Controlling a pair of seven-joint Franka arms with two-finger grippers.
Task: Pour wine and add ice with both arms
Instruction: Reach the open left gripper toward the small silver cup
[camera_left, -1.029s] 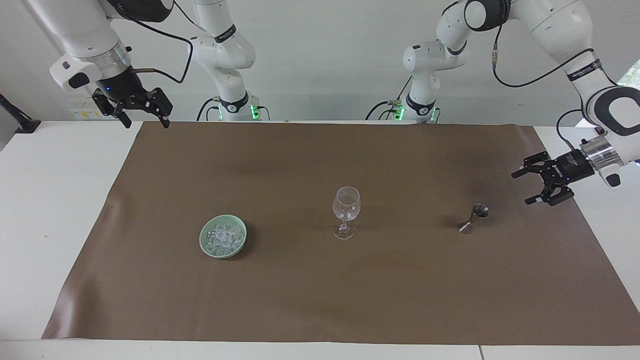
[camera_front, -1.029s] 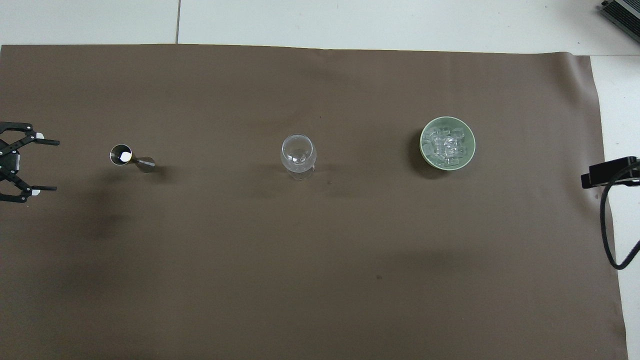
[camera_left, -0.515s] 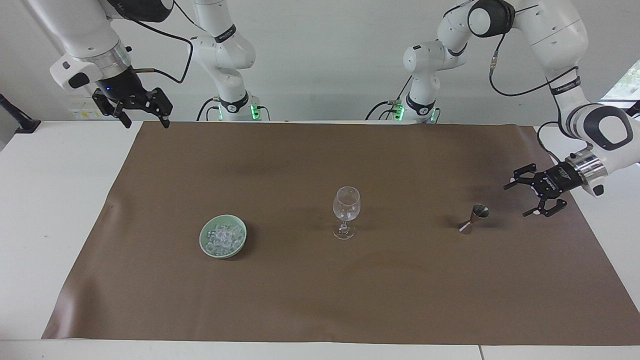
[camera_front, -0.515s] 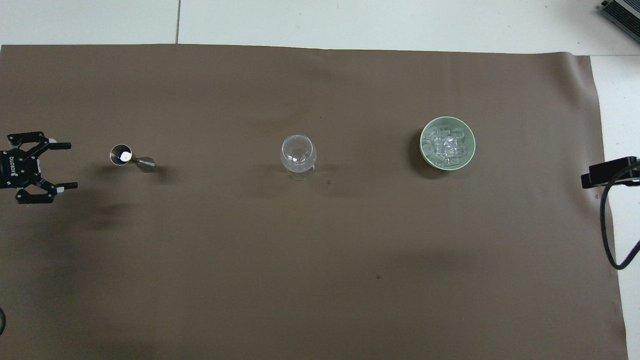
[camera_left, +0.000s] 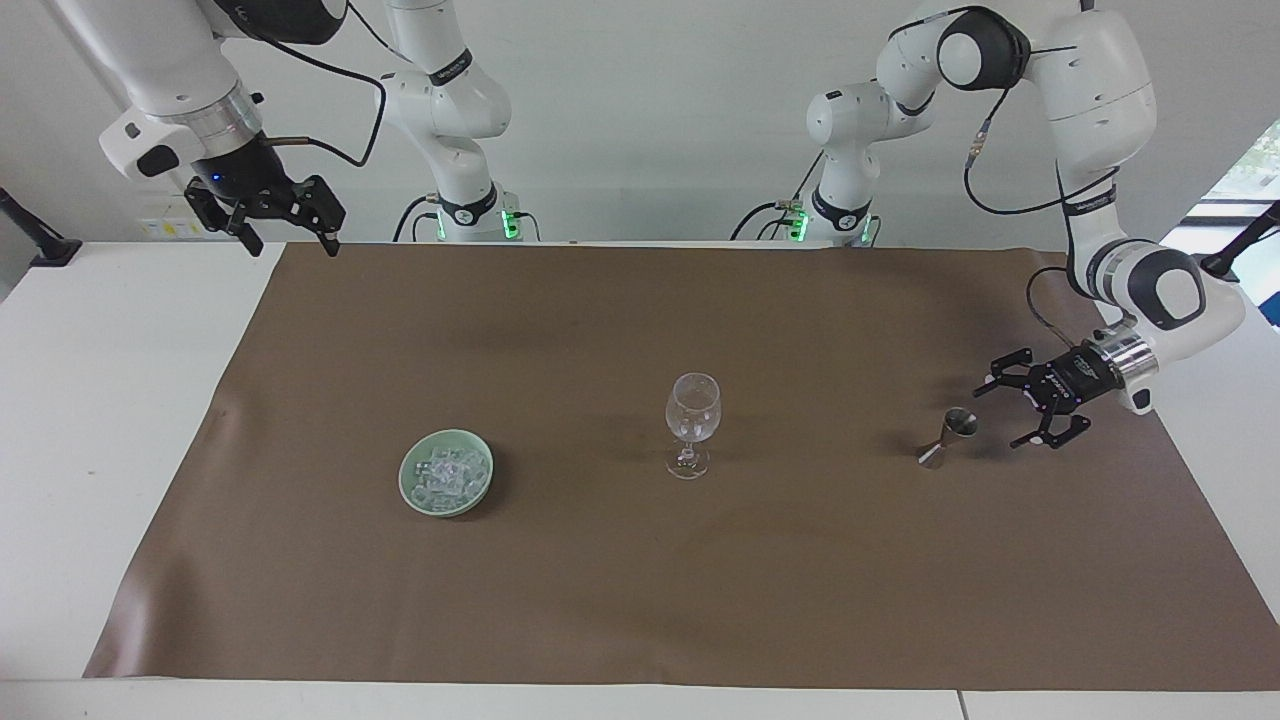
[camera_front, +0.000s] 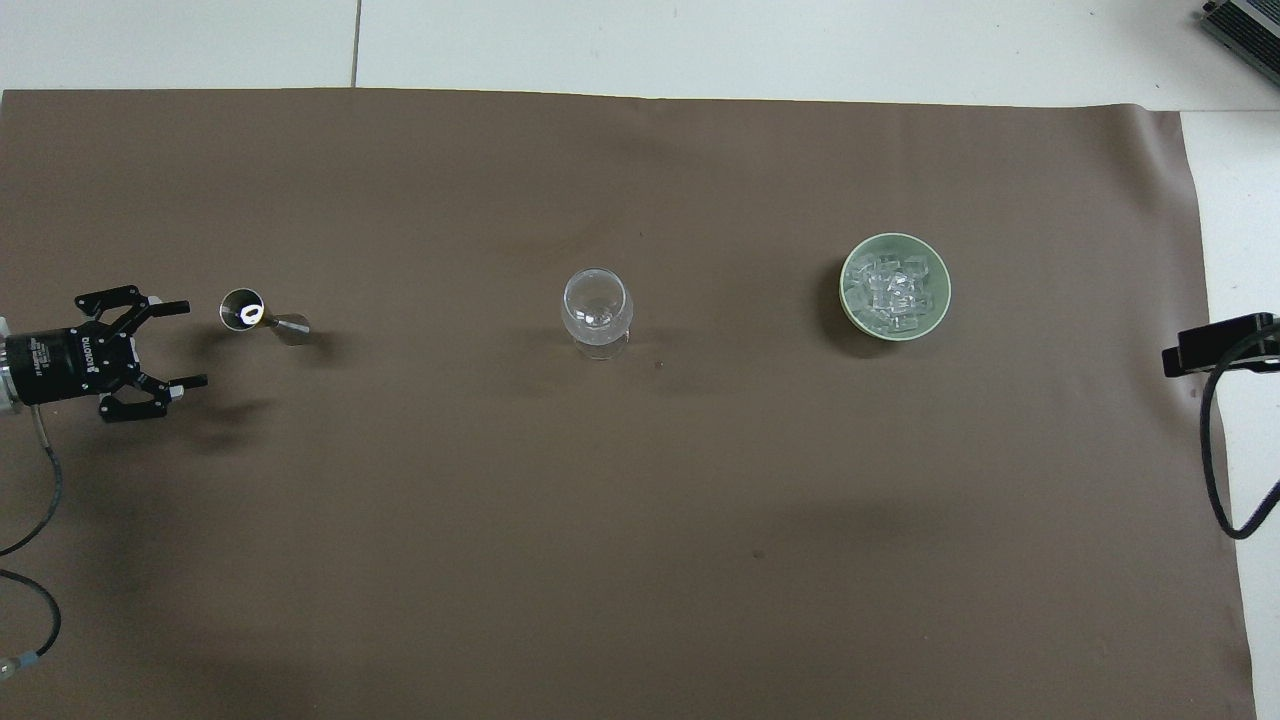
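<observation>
Going across the facing view from its left edge, the right gripper (camera_left: 290, 232) hangs in the air by the middle of the mat's (camera_left: 640, 600) edge at the right arm's end of the table, its claw spread and holding nothing, just where it was a second ago; that arm waits. The ice (camera_left: 447, 476), a heap of clear cubes with no long axis to point any way, lies in the pale green dish (camera_left: 412, 488) on the mat toward the right arm's end, and neither has shifted. The wine glass (camera_left: 692, 420) stands upright near the mat's middle, well apart from the dish. Toward the left arm's end stands the metal jigger (camera_left: 948, 438); it looks tilted, its wide mouth leaning toward the left gripper (camera_left: 1012, 412), though the camera angle may account for that. That gripper slants downward, its long axis pointing at the jigger, claw spread wide with nothing between the fingers, just beside the jigger's mouth yet apart from it. A second ago it was higher and near the mat's edge; since then it has come lower and closer to the jigger
</observation>
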